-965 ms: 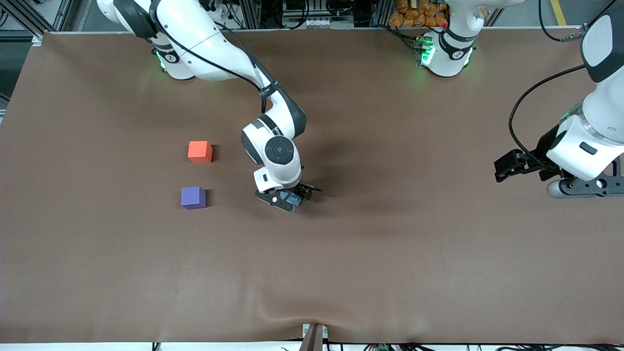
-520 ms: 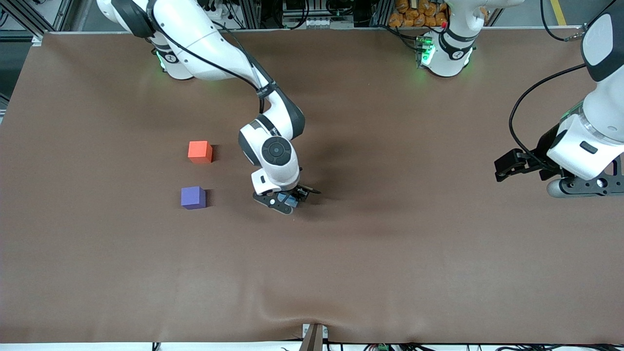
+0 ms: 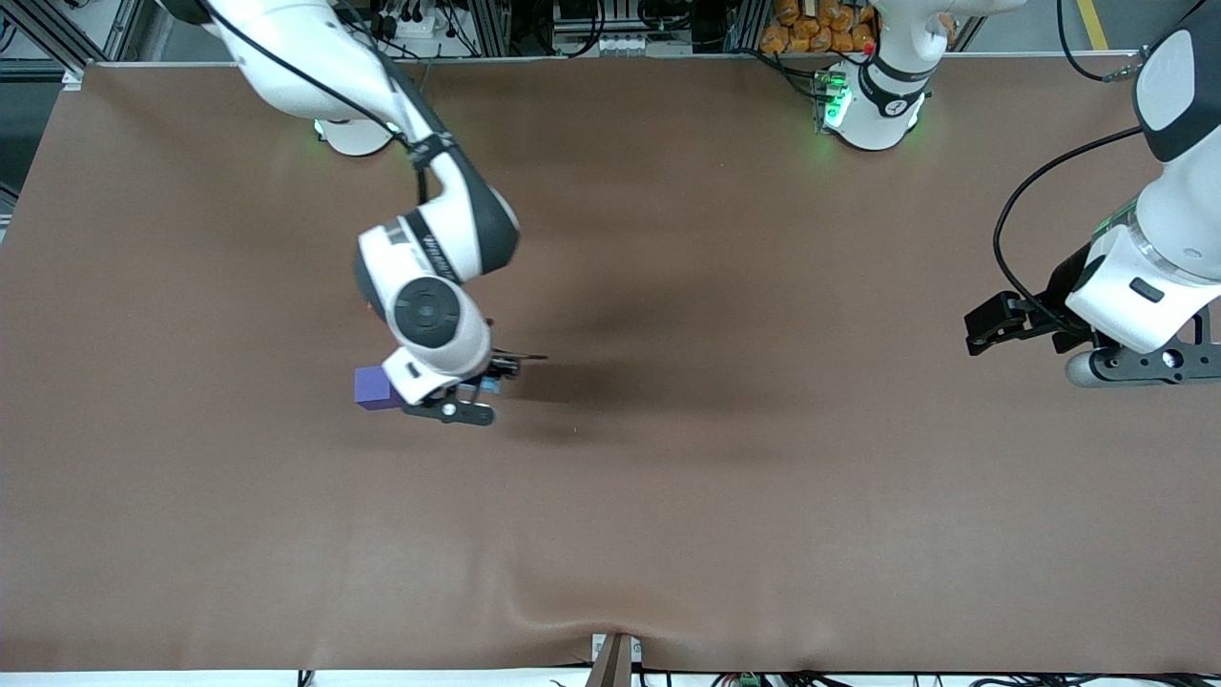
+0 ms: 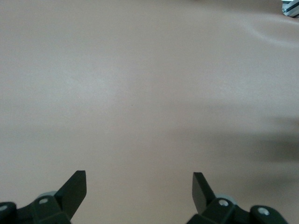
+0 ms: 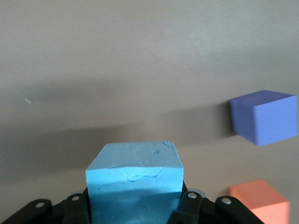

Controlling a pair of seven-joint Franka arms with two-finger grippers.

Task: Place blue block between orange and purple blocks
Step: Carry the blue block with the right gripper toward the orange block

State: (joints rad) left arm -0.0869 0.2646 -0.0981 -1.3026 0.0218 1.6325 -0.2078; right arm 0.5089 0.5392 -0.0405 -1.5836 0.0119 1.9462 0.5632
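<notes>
The right gripper [image 3: 474, 389], left of center in the front view, is clamped on the blue block [image 5: 134, 175], which it holds up off the table. In the right wrist view the block fills the lower middle, pinched between the two fingers [image 5: 189, 205]. The gripper hangs over the brown table [image 3: 725, 477] just beside the purple block [image 3: 372, 387], toward the left arm's end of it. The right arm's wrist covers the orange block in the front view; the right wrist view shows the orange block [image 5: 258, 199] at lower right and the purple one at middle right, apart from each other.

The left gripper [image 4: 139, 192] waits at the right edge of the front view, fingers spread wide with nothing between them, over bare table.

The table is covered in a smooth brown mat, rippled near its bottom edge. Metal framing and cables [image 3: 591, 29] run along the top of the frame.
</notes>
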